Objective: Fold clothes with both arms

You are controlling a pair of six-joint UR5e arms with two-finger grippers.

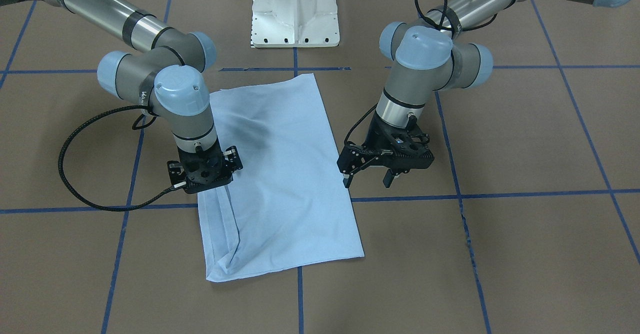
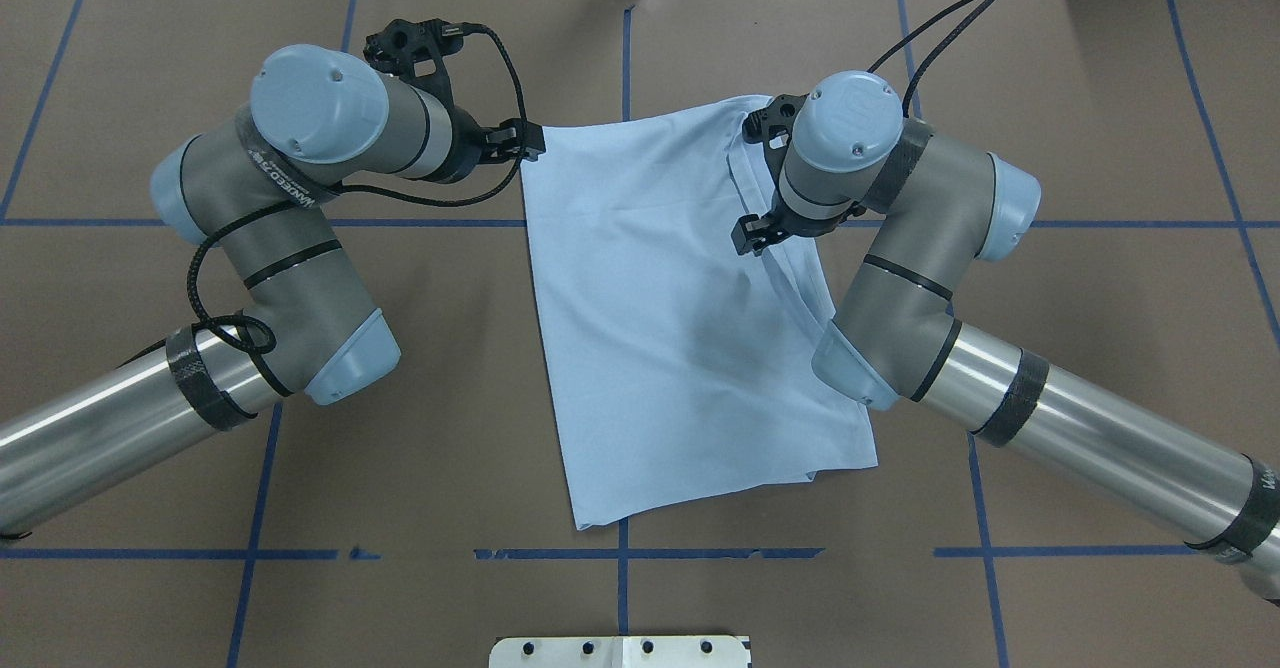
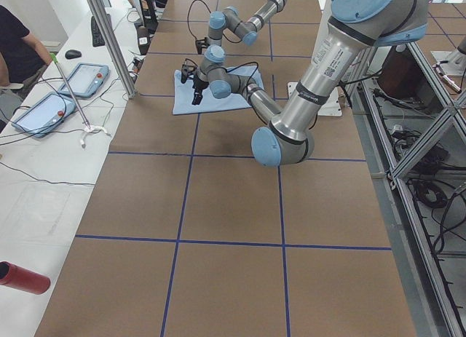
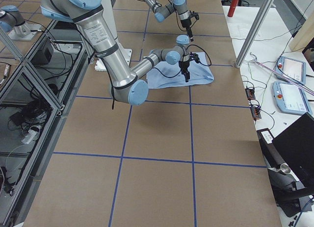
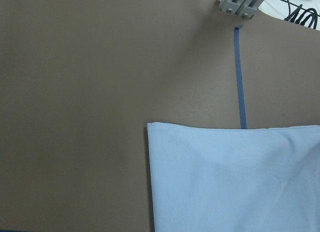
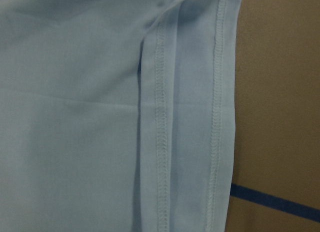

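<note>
Left claw point(image 1: 366, 180) gapes beside folded T-shirt point(image 1: 285, 174); right claw point(image 1: 204, 175) over its hem.

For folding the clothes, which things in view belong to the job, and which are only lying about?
Job: light blue T-shirt; left gripper; right gripper.
Lying about: white pedestal base; red cylinder on the side bench; blue-framed tablet.

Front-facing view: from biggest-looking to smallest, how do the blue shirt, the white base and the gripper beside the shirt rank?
1. T-shirt, clearly largest.
2-3. White base and left gripper look alike; the base is cropped at the top and the gripper is nearer the camera, so unranked.
</note>
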